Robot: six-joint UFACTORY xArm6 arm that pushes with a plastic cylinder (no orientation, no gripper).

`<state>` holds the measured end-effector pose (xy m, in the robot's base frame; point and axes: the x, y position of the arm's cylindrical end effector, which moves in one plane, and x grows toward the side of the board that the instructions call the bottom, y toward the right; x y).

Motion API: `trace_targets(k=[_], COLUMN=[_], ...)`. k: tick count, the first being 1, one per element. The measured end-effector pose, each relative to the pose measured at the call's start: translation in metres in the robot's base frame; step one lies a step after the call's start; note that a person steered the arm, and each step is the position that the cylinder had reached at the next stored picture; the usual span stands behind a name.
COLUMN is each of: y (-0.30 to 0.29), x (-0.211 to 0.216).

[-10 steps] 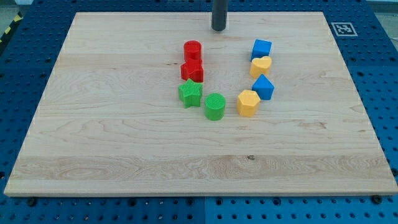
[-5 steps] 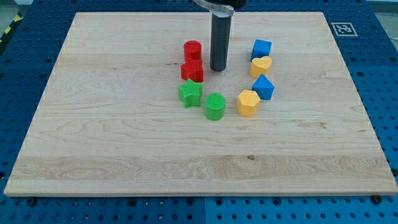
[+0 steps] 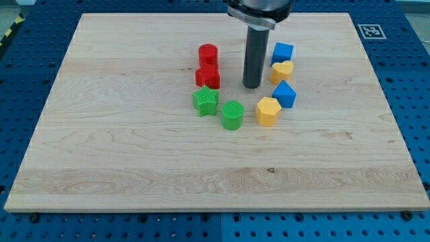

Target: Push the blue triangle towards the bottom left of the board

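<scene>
The blue triangle lies right of the board's centre, between a yellow heart above it and a yellow hexagon below-left. My tip stands on the board inside the ring of blocks, a short way to the left of the blue triangle and slightly above it, not touching it. The rod rises to the view's top edge.
A blue cube sits above the yellow heart. A red cylinder and a red star are left of my tip. A green star and a green cylinder lie below-left. A marker tag is at the board's top right corner.
My tip has moved from the board's top edge down into the ring of blocks and then right, towards the blue triangle. No block has moved.
</scene>
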<state>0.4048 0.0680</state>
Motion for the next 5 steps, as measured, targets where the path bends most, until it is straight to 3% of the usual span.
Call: trace_targets(k=[5], y=[0.110], x=[0.038])
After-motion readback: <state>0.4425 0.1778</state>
